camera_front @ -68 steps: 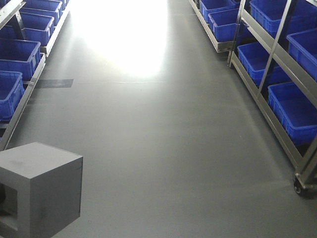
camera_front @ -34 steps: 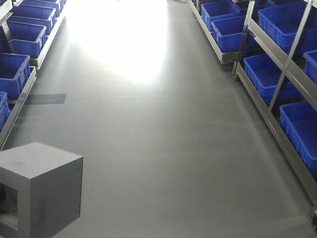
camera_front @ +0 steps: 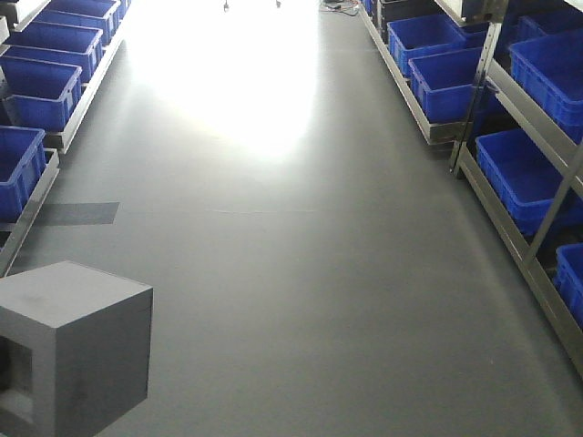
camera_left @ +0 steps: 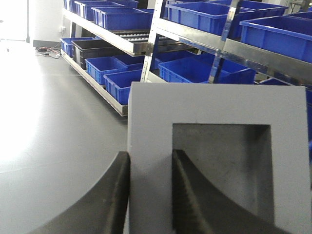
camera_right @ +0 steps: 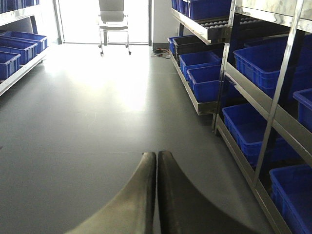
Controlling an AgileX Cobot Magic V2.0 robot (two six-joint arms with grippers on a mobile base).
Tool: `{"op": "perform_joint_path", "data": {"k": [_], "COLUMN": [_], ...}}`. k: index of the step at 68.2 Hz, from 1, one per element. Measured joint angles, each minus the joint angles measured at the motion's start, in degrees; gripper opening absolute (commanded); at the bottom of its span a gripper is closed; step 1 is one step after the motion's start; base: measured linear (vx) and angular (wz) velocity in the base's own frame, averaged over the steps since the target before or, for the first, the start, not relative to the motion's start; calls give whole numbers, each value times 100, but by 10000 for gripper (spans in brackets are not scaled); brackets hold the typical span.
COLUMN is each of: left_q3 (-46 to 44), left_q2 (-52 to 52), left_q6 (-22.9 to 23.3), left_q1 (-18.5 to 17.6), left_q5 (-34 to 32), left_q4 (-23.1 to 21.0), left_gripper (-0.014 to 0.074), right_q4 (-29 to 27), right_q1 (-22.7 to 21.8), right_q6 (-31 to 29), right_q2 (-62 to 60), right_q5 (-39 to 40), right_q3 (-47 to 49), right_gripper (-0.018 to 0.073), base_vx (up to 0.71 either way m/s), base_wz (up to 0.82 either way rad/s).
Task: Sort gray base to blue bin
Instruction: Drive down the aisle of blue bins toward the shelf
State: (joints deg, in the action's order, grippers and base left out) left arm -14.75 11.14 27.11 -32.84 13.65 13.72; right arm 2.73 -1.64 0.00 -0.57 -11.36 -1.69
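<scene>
The gray base (camera_front: 82,346) hangs at the lower left of the front view, its square recess facing left. In the left wrist view the gray base (camera_left: 219,102) fills the foreground. My left gripper (camera_left: 150,158) is shut on it, one finger (camera_left: 114,195) outside the wall and the other inside the recess. My right gripper (camera_right: 156,155) is shut with nothing in it, above bare floor. Several blue bins line the aisle: one blue bin (camera_front: 446,80) on the right rack, another (camera_front: 36,91) on the left. I cannot tell which one the task means.
Metal racks (camera_front: 510,228) run along both sides of a gray floor aisle. A dark patch (camera_front: 77,212) marks the floor at left. A black bin (camera_left: 95,48) sits among the blue ones. A wheeled chair (camera_right: 113,19) stands at the bright far end.
The view has travelled forward along the aisle: the floor patch slid nearer and the right rack drifted outward. The gray base keeps its place in the left gripper.
</scene>
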Motion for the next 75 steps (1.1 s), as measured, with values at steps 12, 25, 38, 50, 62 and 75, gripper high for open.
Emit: {"op": "perform_joint_path", "data": {"k": [12, 25, 38, 50, 62, 75], "left_q3": [0, 0, 0, 0, 0, 0], "left_q2": [0, 0, 0, 0, 0, 0], "left_q6": [0, 0, 0, 0, 0, 0], "left_q1": [0, 0, 0, 0, 0, 0], "left_q5": [0, 0, 0, 0, 0, 0], "left_q4": [0, 0, 0, 0, 0, 0], "left_gripper": [-7, -7, -7, -7, -7, -7], "right_q4": [0, 0, 0, 0, 0, 0], "right_q1": [0, 0, 0, 0, 0, 0], "right_q6": [0, 0, 0, 0, 0, 0], "right_q2": [0, 0, 0, 0, 0, 0], "right_q5": [0, 0, 0, 0, 0, 0], "right_q3": [0, 0, 0, 0, 0, 0], "right_gripper": [-5, -5, -5, -5, -5, -5], "base_vx": [49, 49, 50, 50, 51, 51], "base_wz": [3, 3, 5, 5, 4, 7]}}
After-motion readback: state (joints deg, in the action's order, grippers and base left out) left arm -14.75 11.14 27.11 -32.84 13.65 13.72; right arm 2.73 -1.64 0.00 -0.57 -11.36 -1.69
